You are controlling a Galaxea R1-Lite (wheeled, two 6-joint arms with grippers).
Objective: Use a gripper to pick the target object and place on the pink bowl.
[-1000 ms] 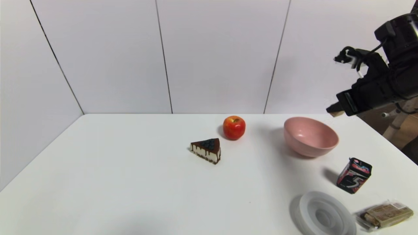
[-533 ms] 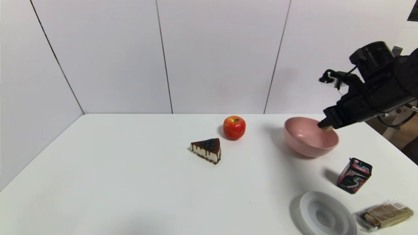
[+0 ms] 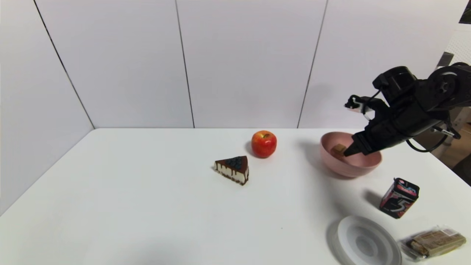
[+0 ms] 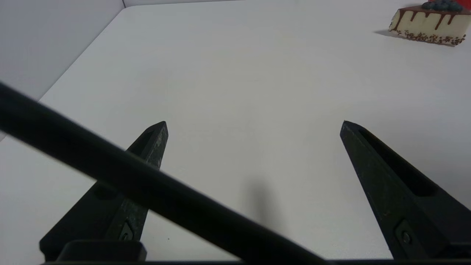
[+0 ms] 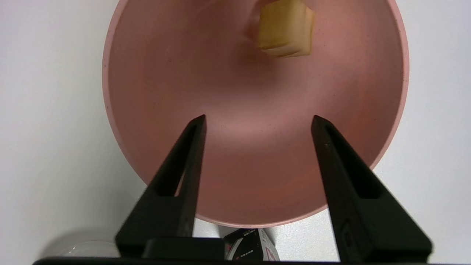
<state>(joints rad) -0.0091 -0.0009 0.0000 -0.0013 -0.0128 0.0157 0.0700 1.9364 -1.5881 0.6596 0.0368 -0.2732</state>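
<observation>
The tan wooden cube (image 3: 338, 149) lies inside the pink bowl (image 3: 333, 163) at the table's right, toward its left inner wall. My right gripper (image 3: 349, 150) hangs over the bowl, open, with nothing between its fingers. In the right wrist view the cube (image 5: 285, 28) looks blurred and sits well ahead of the gripper (image 5: 258, 119), over the bowl's inside (image 5: 154, 81). My left gripper (image 4: 254, 123) is parked low over bare table, open and empty; the head view does not show it.
A red apple (image 3: 264, 144) and a cake slice (image 3: 233, 169) sit left of the bowl. Nearer me on the right are a dark gum box (image 3: 399, 197), a flat white lid (image 3: 364, 243) and a wrapped snack bar (image 3: 434, 241). The cake (image 4: 428, 22) shows far off in the left wrist view.
My right gripper came down and leftward from high at the right to over the bowl, then opened. The cube left its fingers and now lies in the bowl.
</observation>
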